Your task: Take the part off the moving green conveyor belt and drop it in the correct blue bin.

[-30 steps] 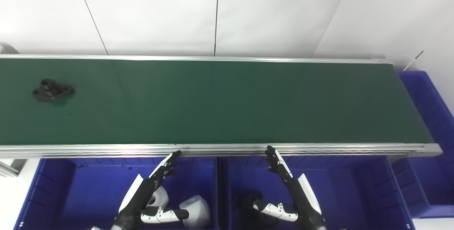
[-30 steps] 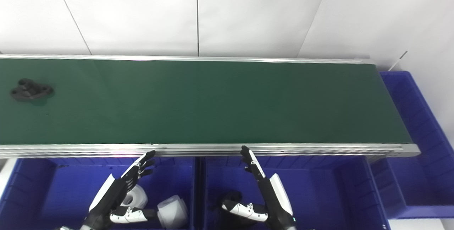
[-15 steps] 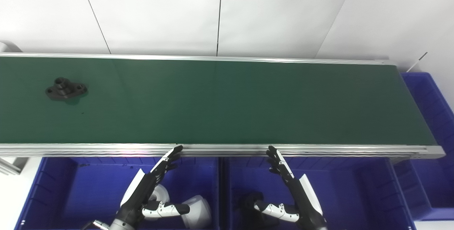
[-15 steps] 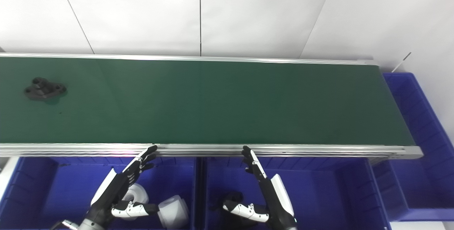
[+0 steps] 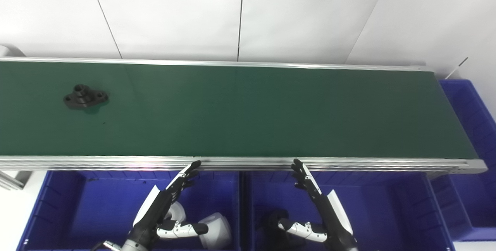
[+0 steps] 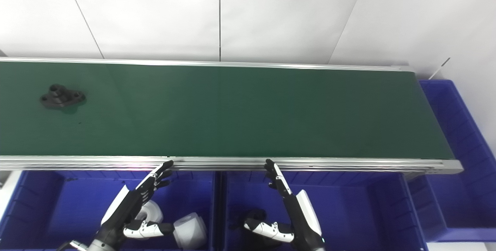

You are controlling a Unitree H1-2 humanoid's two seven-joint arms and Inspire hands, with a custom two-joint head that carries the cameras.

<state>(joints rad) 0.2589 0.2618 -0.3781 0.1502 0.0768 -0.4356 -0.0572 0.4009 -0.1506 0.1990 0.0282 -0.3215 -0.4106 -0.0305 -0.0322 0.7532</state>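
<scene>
A black flanged part (image 5: 85, 97) with a raised boss and bolt holes lies flat on the green conveyor belt (image 5: 248, 111) at the far left. My left hand (image 5: 164, 206) is open and empty, held over the left blue bin (image 5: 62, 204) below the belt's near rail. My right hand (image 5: 319, 206) is open and empty over the middle blue bin (image 5: 387, 208). Both hands are far from the part, fingers stretched toward the rail.
Two white cylindrical parts (image 5: 213, 235) lie in the left bin. A black part (image 5: 273, 222) lies in the middle bin, partly hidden by my right hand. A third blue bin (image 5: 474, 127) stands at the belt's right end. A white wall is behind.
The black part has travelled to the right along the belt. The view has shifted slightly. Both hands have stayed open in about the same place.
</scene>
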